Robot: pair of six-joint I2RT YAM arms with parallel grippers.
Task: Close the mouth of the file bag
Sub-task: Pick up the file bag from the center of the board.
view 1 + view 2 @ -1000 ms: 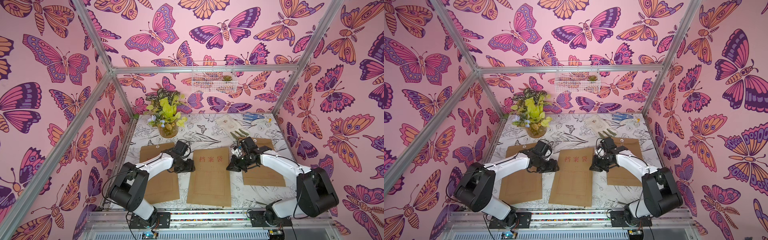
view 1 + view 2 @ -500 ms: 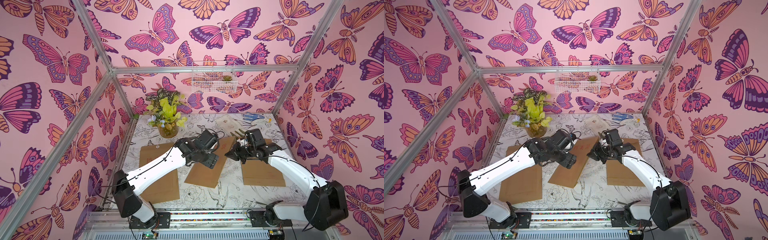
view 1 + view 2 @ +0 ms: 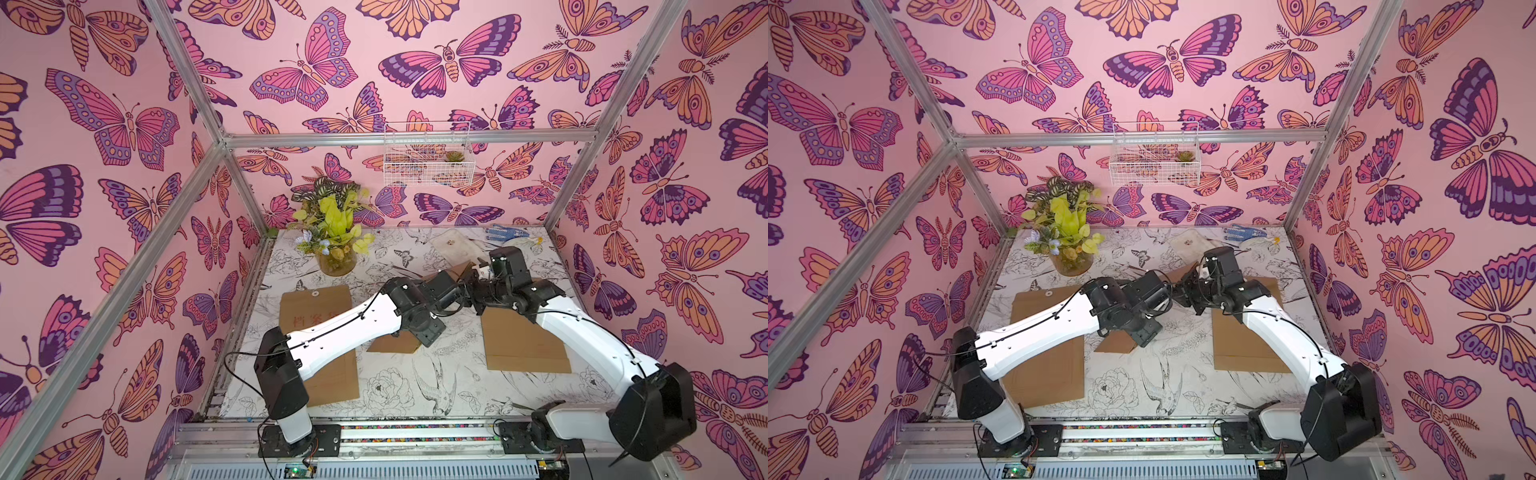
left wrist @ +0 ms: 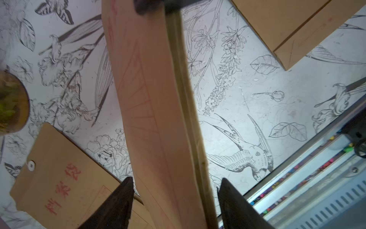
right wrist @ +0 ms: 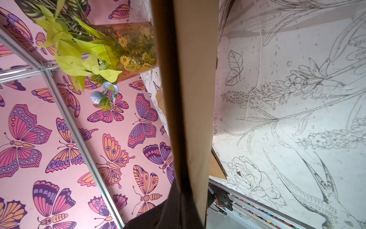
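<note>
"Lifted off the table in the last second, has it?"

"Yes. Your file bag (image 3: pixel 390 345) lay flat at centre then. Now it stands tilted on edge, just past centre toward twelve o'clock."

"And my arms?"

"Your left arm (image 3: pixel 345 327) stretches in from seven o'clock and your right arm (image 3: pixel 573 328) from five, with the wrists almost meeting over the bag. Your left gripper (image 4: pixel 174 180) straddles the bag with its jaws apart, and a gap shows on one side. Your right gripper (image 5: pixel 184 202) is clamped tight on the bag's edge."

"What's around it?"

"The nine o'clock bag (image 3: pixel 332 382) and the three o'clock bag (image 3: pixel 523 345) lie flat on the table (image 3: pixel 415 386), one on either side. The vase of flowers (image 3: pixel 336 259) stands at eleven, well apart. Your left wrist hides most of the file bag in both top views."

"Its line?"

"The long axis runs from seven to one o'clock, and the one o'clock end is higher. I cannot tell which end holds the mouth."
</note>
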